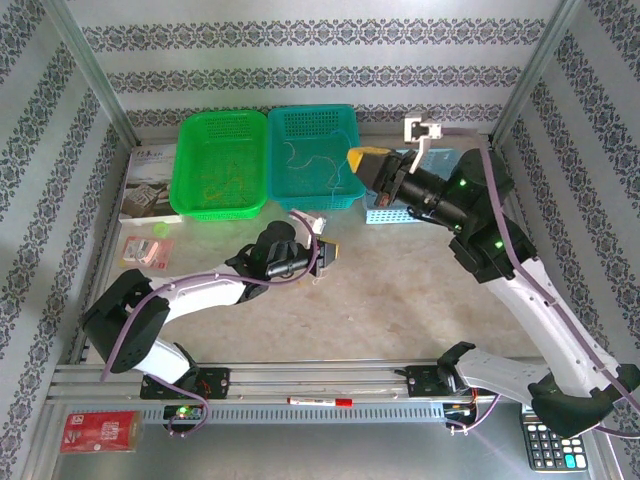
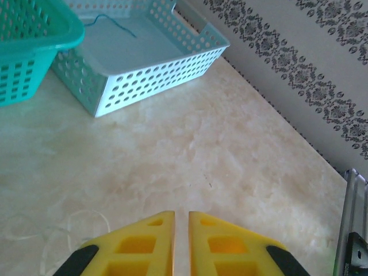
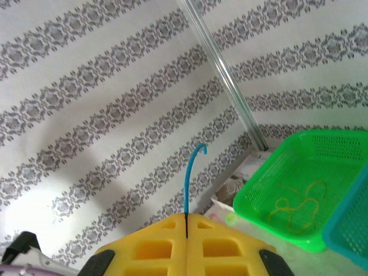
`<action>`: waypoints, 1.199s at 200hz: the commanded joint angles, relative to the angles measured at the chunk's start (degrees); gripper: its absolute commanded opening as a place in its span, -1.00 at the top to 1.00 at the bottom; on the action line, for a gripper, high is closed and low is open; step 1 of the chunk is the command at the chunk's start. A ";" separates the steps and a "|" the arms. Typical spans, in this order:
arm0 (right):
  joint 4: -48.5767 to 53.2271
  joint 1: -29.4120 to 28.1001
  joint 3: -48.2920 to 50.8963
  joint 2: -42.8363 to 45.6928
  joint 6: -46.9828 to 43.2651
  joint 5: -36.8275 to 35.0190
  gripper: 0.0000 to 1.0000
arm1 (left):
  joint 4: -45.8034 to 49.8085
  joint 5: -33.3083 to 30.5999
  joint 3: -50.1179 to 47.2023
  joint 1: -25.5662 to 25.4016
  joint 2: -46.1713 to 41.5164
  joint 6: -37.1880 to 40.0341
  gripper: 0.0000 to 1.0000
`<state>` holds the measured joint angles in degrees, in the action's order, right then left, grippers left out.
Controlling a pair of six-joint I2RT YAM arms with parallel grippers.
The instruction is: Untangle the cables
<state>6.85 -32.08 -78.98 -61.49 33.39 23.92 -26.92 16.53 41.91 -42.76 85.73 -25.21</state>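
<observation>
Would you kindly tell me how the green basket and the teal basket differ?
The green basket sits left, the teal basket right. The green basket holds yellowish wire; the teal basket holds pale thin strands. The right gripper, shut on a blue wire, hangs by the teal basket's right edge, away from the green basket. Both are rectangular mesh baskets, side by side.

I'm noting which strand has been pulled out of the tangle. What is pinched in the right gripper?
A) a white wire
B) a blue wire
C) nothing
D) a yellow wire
B: in the right wrist view, a blue wire stands up from the seam of the right gripper, which is closed on its lower end.
</observation>
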 commanded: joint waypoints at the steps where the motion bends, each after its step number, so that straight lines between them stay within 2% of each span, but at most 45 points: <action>1: -2.83 1.84 -4.10 -0.47 1.85 -0.71 1.00 | -5.20 0.89 -1.80 -0.63 0.55 -1.88 0.73; 37: -2.93 5.25 -8.12 -1.41 2.39 -2.10 1.00 | -6.91 0.45 -5.18 -0.64 0.07 -2.86 0.81; 121: -3.99 15.94 -15.40 -4.97 5.05 -3.61 1.00 | -8.68 -0.66 -9.78 -0.65 -2.59 -3.75 0.81; 170: -4.98 20.17 -22.27 -8.50 6.96 -3.54 1.00 | -9.82 -0.72 -10.86 -0.66 -2.50 -4.41 0.61; 208: -4.84 22.12 -22.73 -10.18 5.44 -4.77 1.00 | -9.13 0.22 -9.76 -0.60 -3.89 -5.02 0.40; 240: -5.52 23.22 -19.51 -10.60 4.42 -6.06 1.00 | -6.52 0.37 -7.77 -0.59 -7.04 -5.46 -0.02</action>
<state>3.09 -9.76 -100.38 -71.70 38.87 19.44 -33.52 16.38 31.75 -42.76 82.02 -30.15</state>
